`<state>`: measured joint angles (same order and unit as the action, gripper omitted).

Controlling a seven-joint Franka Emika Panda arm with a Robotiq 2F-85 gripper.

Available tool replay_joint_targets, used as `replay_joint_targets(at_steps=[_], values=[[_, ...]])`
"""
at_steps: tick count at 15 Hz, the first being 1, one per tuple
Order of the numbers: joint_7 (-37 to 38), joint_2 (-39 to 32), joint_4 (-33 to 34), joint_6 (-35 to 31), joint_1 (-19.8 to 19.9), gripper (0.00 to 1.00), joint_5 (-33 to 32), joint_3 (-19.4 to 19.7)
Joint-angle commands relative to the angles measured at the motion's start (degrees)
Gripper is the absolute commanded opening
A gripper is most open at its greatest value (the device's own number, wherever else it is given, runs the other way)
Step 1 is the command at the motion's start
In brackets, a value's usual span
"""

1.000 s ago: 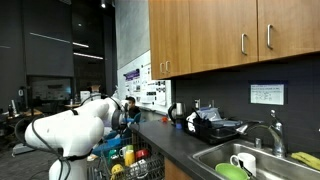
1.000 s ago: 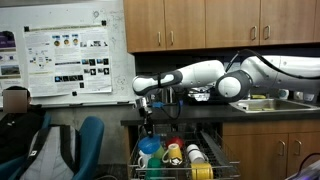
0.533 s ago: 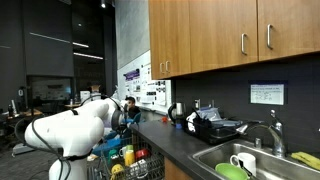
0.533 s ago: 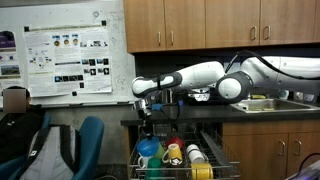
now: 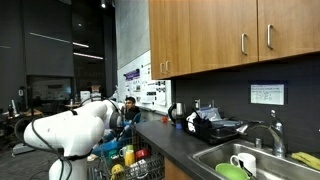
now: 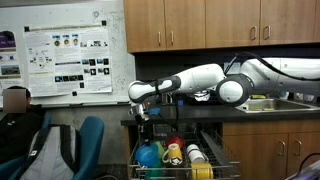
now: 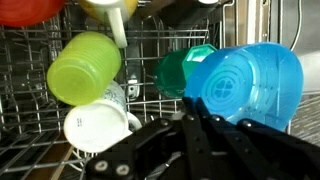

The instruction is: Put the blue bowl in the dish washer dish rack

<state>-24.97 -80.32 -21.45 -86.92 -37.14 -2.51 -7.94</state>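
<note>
The blue bowl [image 7: 245, 85] lies tilted in the dish washer dish rack [image 7: 40, 60], its underside facing the wrist camera. It also shows in an exterior view [image 6: 150, 155], low in the rack [image 6: 205, 168]. My gripper [image 7: 190, 118] hangs just above the rack, with its fingers together and the bowl's rim between them. Its tips are by the bowl's lower left edge. In an exterior view the gripper [image 6: 144, 117] is above the bowl and holding its rim. In the other exterior view the white arm [image 5: 70, 130] hides the gripper, and the rack [image 5: 140, 165] shows below it.
In the rack, a yellow-green cup [image 7: 85, 68], a white mug [image 7: 95, 125] and a green cup [image 7: 178, 70] sit beside the blue bowl. On the counter stand a dark drainer [image 5: 215, 128] and a sink [image 5: 215, 157] with a white mug [image 5: 242, 162]. Chairs [image 6: 85, 140] stand nearby.
The arm has moved down a little toward the rack. The blue bowl now sits lower in the rack, below the gripper.
</note>
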Motion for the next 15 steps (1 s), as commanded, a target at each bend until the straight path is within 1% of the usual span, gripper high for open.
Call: replay_joint_targets(at_steps=[1,2,4,7,12,15], values=[[0.43,-0.59,1.47,-0.56,-0.68,0.32,-0.80,0.99],[0.52,-0.57,1.48,-0.81,-0.64,0.33,-0.84,1.09],[0.84,-0.13,0.89,-1.47,-0.45,0.44,-0.94,1.32],[1.64,0.48,0.37,-2.64,-0.21,0.62,-0.77,1.56],[2.72,1.93,-0.05,-5.63,0.70,0.98,-0.07,1.08],[2.82,2.87,-0.07,-6.94,1.45,1.00,0.37,0.74]])
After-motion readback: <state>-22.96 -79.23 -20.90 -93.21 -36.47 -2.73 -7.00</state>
